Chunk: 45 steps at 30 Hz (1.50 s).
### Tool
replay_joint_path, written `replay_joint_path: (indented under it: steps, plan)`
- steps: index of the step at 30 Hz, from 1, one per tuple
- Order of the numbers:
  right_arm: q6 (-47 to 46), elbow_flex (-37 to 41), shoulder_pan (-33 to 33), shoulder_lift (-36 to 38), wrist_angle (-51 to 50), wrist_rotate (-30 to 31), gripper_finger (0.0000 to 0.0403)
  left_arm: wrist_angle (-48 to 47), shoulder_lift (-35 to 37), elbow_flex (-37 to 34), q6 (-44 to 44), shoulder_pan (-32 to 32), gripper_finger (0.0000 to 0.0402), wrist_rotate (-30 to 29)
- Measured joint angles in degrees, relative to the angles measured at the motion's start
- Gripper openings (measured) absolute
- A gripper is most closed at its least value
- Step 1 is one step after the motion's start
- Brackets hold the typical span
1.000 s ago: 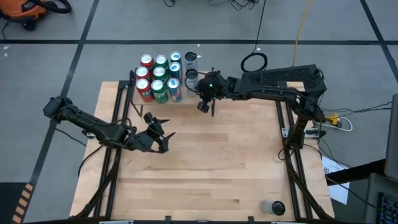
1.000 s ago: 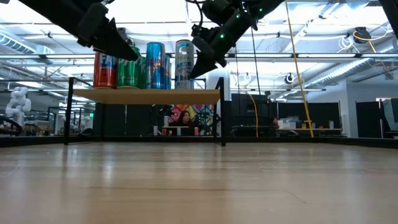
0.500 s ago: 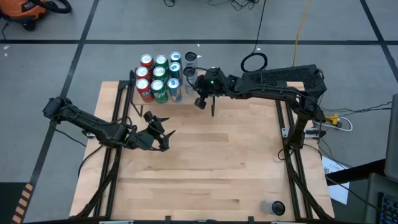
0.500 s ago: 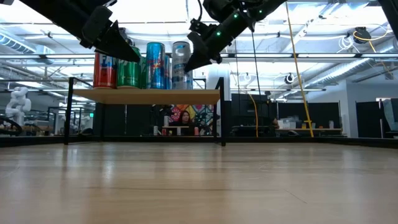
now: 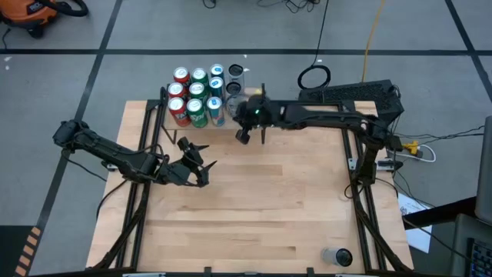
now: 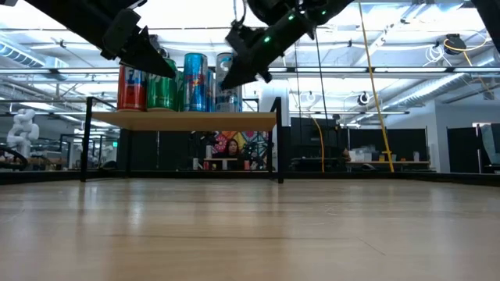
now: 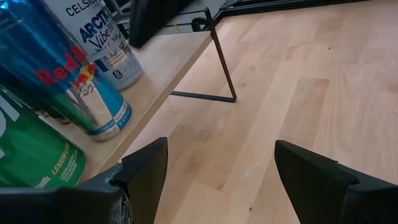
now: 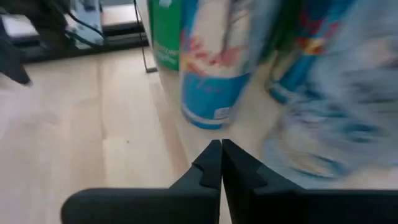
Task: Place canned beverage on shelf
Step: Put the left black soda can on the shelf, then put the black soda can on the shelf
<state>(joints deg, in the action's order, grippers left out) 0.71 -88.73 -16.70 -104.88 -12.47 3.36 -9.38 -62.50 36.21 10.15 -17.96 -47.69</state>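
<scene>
Grey floor point(image 5: 92, 31), black tape lines point(image 5: 231, 52)

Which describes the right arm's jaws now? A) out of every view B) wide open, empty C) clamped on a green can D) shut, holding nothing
D: in the right wrist view the right gripper has its jaws pressed together with nothing between them, beside the cans on the shelf.

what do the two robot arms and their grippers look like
Both arms are dark, nearly black, built from slim jointed segments with black cables running along them. The right arm has a small green light glowing near its wrist. The left gripper has two broad, flat, wedge-shaped black fingers. The right gripper has black fingers that narrow to thin pointed tips.
</scene>
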Motion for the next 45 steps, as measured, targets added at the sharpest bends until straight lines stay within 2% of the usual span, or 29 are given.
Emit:
replay_joint_path:
  steps: [8, 13, 30, 35, 42, 45]
  plan:
    - [3.59, 0.09, 3.15, -4.81, 8.39, 16.17, 0.0, -0.26, 0.0, 0.0, 0.04, -0.07, 0.0286, -0.32]
    - [3.67, 0.09, 3.29, -5.11, 9.98, 20.91, 0.0, -0.78, 0.0, 0.0, 0.0, -0.07, 0.0286, -0.32]
    - [3.22, 0.09, 0.89, -5.11, 10.08, 20.66, 0.0, -0.79, 0.0, 0.0, -0.02, -0.07, 0.0286, -0.32]
    - [4.35, 0.09, 3.65, -4.13, 8.39, 20.61, 0.0, -0.91, 0.0, 0.0, -0.02, -0.07, 0.0286, -0.34]
    - [6.0, 0.05, 9.97, 6.39, -2.08, 20.13, 0.0, -2.19, 2.33, 0.0, -0.04, -0.38, 0.0286, -0.93]
    - [4.68, -0.02, 12.25, 12.27, -9.28, 12.99, 0.0, -2.31, 5.09, 0.0, 0.02, -1.71, 0.0286, -2.03]
